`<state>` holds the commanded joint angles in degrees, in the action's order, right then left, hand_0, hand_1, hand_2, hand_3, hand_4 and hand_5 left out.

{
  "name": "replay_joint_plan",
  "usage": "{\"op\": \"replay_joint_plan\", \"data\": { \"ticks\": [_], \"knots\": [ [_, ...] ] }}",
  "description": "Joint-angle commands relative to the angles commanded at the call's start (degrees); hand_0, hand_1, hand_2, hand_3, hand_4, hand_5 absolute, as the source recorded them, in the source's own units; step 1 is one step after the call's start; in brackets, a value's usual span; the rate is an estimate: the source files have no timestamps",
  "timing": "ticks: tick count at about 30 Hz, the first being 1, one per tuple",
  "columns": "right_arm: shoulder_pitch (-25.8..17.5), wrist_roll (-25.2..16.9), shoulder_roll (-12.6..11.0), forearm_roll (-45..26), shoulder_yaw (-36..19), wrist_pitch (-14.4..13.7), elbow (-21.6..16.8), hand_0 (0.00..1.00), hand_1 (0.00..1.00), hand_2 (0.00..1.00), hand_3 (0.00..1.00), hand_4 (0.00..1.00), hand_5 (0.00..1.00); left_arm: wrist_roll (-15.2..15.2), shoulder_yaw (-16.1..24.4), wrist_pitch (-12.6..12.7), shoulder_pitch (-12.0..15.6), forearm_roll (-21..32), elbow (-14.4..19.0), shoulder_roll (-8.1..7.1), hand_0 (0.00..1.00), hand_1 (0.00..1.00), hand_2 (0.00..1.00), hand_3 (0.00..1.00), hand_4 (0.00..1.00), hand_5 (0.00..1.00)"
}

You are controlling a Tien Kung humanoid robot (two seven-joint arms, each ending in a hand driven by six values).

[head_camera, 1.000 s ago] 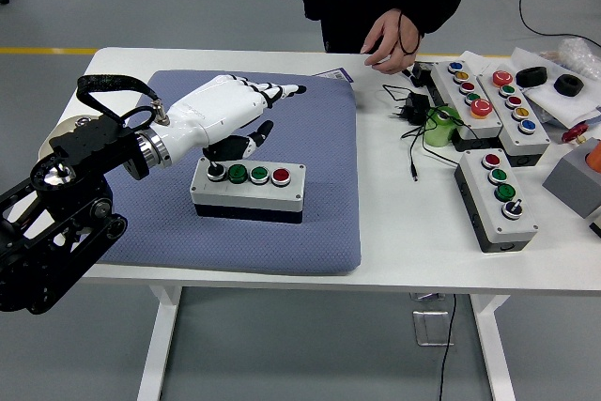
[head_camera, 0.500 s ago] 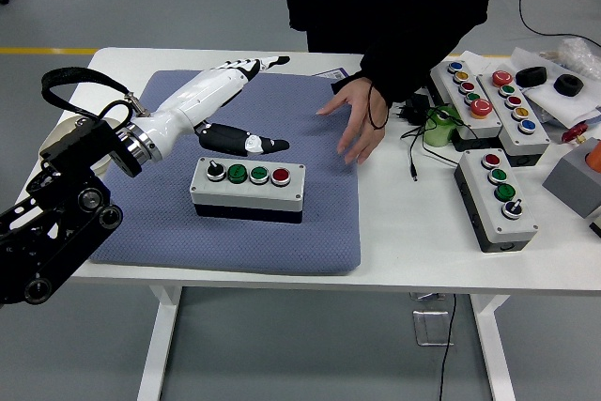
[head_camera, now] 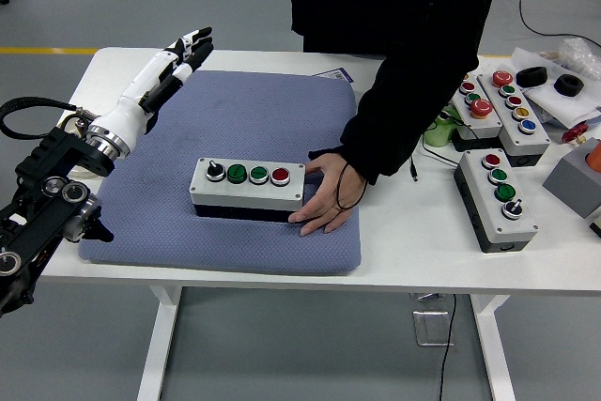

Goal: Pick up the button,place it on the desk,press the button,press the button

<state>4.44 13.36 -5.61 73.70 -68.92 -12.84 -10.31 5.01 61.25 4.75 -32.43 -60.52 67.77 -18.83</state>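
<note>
A grey button box [head_camera: 248,187] with a black knob, two green buttons and a red button lies on the blue-grey pad [head_camera: 235,119] in the middle of the table. My left hand [head_camera: 178,55] is raised over the pad's far left corner, well away from the box, with its fingers stretched out and holding nothing. A person's hand [head_camera: 329,196] rests on the pad against the box's right end. My right arm is out of view.
Three more button boxes [head_camera: 497,196] stand at the right with a green cup [head_camera: 439,126], black cables and an adapter. A grey block [head_camera: 573,180] sits at the right edge. The person stands at the far side, leaning over the table.
My left hand has lifted off the box and swung back to the far left. The person's hand has come down from the table's far edge to the box's right end.
</note>
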Motion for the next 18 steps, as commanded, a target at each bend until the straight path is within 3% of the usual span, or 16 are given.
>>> {"op": "replay_joint_plan", "data": {
  "ticks": [5,10,18],
  "knots": [
    [-0.1,0.0,0.1,-0.2,0.1,0.0,0.0,0.750,0.704,0.715,0.584,0.183,0.136,-0.5,2.6,-0.8,1.3,11.1,-3.1,-0.47,0.948,0.937,0.998,0.998,0.897,0.998],
    [0.1,0.0,0.1,-0.1,0.2,0.0,0.0,0.751,0.704,0.715,0.584,0.183,0.137,-1.2,5.3,-2.2,2.9,22.6,-5.9,-2.08,0.921,0.924,0.978,0.978,0.888,0.998],
    [0.3,0.0,0.2,0.2,-0.1,0.0,0.0,0.751,0.704,0.715,0.584,0.183,0.137,-1.1,9.9,-2.8,4.7,24.0,-7.8,-2.60,0.906,0.911,0.959,0.957,0.885,0.998]
  ]
}}
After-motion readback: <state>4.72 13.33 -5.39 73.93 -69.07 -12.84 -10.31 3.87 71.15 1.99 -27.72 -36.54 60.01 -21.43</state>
